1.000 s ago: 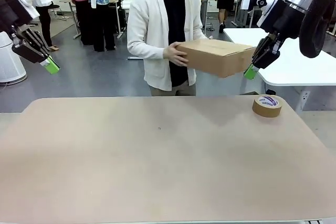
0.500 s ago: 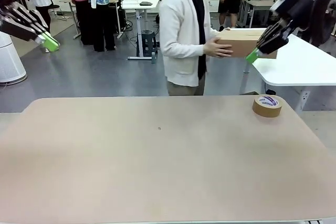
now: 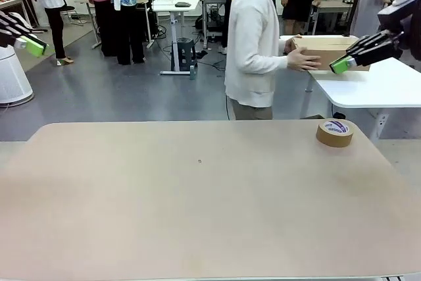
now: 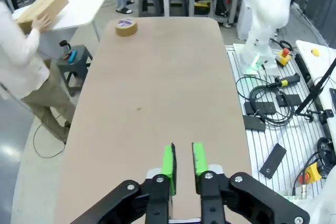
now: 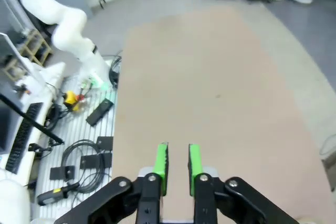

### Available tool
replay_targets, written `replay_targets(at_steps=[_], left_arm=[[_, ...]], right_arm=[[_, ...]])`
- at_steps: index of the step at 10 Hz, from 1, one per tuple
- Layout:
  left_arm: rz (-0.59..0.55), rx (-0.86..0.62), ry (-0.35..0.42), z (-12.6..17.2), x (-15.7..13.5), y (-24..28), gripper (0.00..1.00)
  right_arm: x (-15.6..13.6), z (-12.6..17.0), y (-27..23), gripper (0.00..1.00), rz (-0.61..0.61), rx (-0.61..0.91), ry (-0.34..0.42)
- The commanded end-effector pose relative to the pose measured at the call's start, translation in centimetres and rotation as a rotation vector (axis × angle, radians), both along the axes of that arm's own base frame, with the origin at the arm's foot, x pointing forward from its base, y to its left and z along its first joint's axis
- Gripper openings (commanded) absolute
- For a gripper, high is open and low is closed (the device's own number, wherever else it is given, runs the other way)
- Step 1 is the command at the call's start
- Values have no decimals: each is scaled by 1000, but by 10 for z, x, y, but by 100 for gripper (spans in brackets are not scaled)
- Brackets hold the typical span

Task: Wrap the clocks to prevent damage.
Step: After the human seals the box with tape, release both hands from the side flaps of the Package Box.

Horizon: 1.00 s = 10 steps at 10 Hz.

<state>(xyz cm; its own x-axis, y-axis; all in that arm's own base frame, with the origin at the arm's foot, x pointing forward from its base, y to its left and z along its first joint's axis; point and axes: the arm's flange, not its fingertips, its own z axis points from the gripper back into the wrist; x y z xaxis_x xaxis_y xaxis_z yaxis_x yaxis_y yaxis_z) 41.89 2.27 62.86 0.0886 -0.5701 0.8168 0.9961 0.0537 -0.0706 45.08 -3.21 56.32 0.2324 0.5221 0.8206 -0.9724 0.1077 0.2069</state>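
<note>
The clocks are out of view. My left gripper (image 3: 34,47) hangs high at the far left, off the table, its green pads close together with nothing between them; its own view shows the same pair (image 4: 184,158) over the bare tabletop. High at the right, my right gripper (image 3: 341,65) has its pads just as close and holds nothing; in the right wrist view it (image 5: 177,161) looks down along the table. Behind the right gripper, the person's hand (image 3: 304,61) rests on a brown cardboard box (image 3: 329,49).
A brown tape roll (image 3: 334,132) lies near the beige table's (image 3: 197,202) far right corner, also seen as the roll (image 4: 126,26) from the left wrist. The cardboard box (image 4: 42,6) sits on a white side table (image 3: 381,87) beyond it.
The person has turned away and carried the cardboard box from the table's far edge to the white side table. Both arms have lifted and swung outward.
</note>
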Motion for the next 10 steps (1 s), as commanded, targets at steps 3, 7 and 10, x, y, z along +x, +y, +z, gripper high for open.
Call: replay_targets(at_steps=[3,7,10], left_arm=[[23,-56,-28,10,-8,12,83],[16,-57,-20,9,-6,13,81],[5,-55,-8,11,0,15,100]], right_arm=[[0,4,-9,100,70,26,-7],[-11,17,-9,86,79,29,-76],[-10,18,-7,100,72,25,-77]])
